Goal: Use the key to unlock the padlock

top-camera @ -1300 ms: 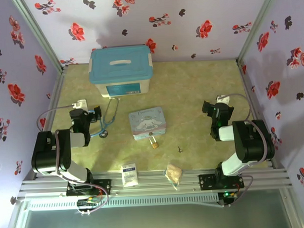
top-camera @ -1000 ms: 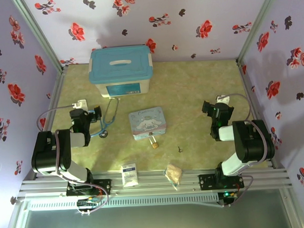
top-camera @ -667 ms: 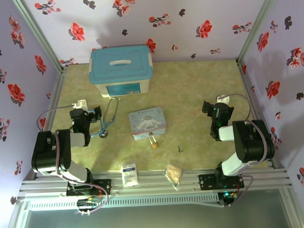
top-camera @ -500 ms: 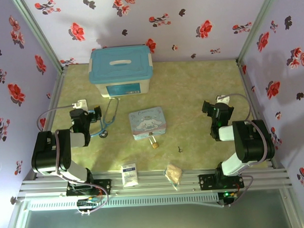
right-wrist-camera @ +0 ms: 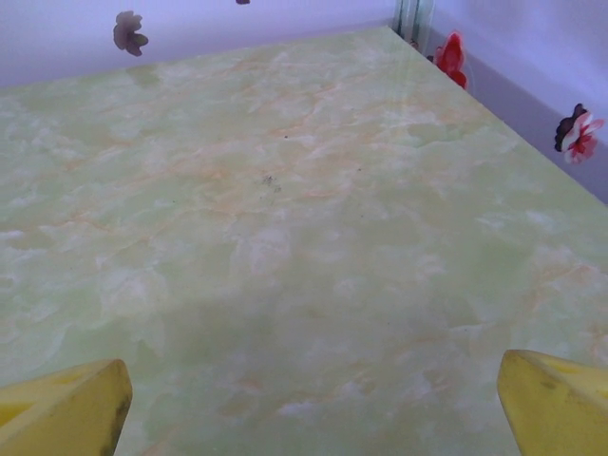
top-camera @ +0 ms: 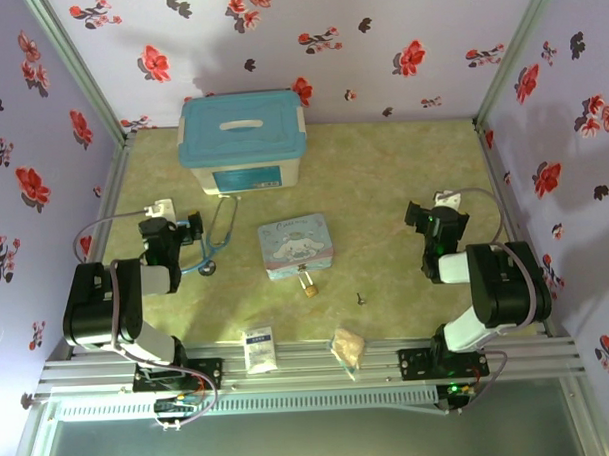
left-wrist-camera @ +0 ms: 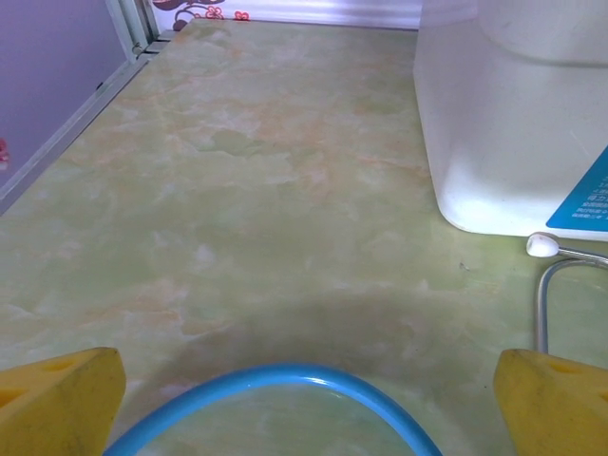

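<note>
Top view, padlock: the padlock (top-camera: pixel 309 285) lies on the table just at the 6 o'clock edge of the pale blue tin (top-camera: pixel 296 245), near the middle of the floor.
Top view, key: the key (top-camera: pixel 361 298) lies apart from the padlock, at its 4 o'clock, on bare surface.
Top view, bearing: from the right gripper (top-camera: pixel 421 217) the key sits at about 7 o'clock. From the left gripper (top-camera: pixel 187 228) the padlock sits at about 4 o'clock.
Top view, nearer arm: I judge the right arm nearer the key. The padlock lies about as far from one gripper as from the other.
Top view, long axis: the padlock seems to run 12 to 6, shackle toward the tin. The key is too small to tell.
Top view, room: lilac flowered walls, metal frame, and a blue-lidded box (top-camera: pixel 243 140) at the back.
Left wrist view, gripper: the left gripper (left-wrist-camera: pixel 304 404) stands wide, yellow pads (left-wrist-camera: pixel 57 399) at both edges and nothing held. The stethoscope (left-wrist-camera: pixel 285 380) tube arcs between them, and the box (left-wrist-camera: pixel 513 114) is at 2 o'clock.
Right wrist view, gripper: the right gripper (right-wrist-camera: pixel 309 408) stands wide and empty, facing 12 o'clock.
Right wrist view, surface: the tabletop (right-wrist-camera: pixel 285 237) is smooth green-yellow marbling, so I judge a thin key hard to lift from it.
</note>
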`<state>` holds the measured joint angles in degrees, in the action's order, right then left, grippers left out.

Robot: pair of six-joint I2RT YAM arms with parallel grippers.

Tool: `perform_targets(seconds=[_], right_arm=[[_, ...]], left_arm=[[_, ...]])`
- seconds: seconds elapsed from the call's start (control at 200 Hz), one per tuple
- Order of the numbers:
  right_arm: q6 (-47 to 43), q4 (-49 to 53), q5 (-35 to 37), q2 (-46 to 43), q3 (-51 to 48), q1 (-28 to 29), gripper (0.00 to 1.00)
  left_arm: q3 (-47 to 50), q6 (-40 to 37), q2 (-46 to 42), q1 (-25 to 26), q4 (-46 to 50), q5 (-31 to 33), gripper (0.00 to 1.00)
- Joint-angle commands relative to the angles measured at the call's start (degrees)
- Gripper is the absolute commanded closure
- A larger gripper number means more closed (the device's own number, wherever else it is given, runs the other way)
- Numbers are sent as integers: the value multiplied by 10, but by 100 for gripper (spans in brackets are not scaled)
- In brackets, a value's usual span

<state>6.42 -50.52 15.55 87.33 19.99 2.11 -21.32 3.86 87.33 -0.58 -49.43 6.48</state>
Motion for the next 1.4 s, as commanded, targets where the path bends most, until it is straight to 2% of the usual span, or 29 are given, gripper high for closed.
perform_targets(seconds=[0.0,0.06,0.185,0.27,0.32,0.395,0.46,0.515,0.59,0.645,0.71,0.87,1.015,1.115,1.19,1.395], right_arm=[[2,-6,28,-56,-14,-4,1],[6,52,30,-96,-3,-2,1],[46,239,22,-167,52,-2,1],[71,280,-5,-206,54,-2,1],[90,300,-27,-232,52,-2,1],[134,355,-35,-266,61,-3,1],[177,434,-45,-280,85,-10,1],[185,496,-100,-283,108,-16,1],[196,529,-197,-280,115,-15,1],[212,559,-257,-269,121,-12,5],[212,624,-295,-255,138,3,9],[225,724,-249,-267,144,98,12],[283,749,-229,-282,125,196,16],[294,811,-164,-264,137,270,20],[303,843,-134,-241,147,306,25],[370,783,-157,-231,107,373,38]], left_arm=[[11,-7,-60,5,0,41,0],[10,-1,-96,5,32,58,0],[11,16,-165,4,90,65,0],[16,58,-224,4,129,64,0],[15,114,-260,4,169,54,0],[15,212,-299,4,213,8,0],[27,243,-308,3,207,-55,0],[25,281,-312,0,225,-90,0],[9,328,-318,0,283,-145,0],[5,373,-326,10,315,-182,0],[1,385,-344,51,344,-211,0],[-45,361,-422,185,492,-166,0],[-105,361,-439,269,609,-147,0],[-118,373,-425,335,619,-147,0],[-129,384,-401,385,611,-146,0],[-161,420,-331,509,566,-95,0]])
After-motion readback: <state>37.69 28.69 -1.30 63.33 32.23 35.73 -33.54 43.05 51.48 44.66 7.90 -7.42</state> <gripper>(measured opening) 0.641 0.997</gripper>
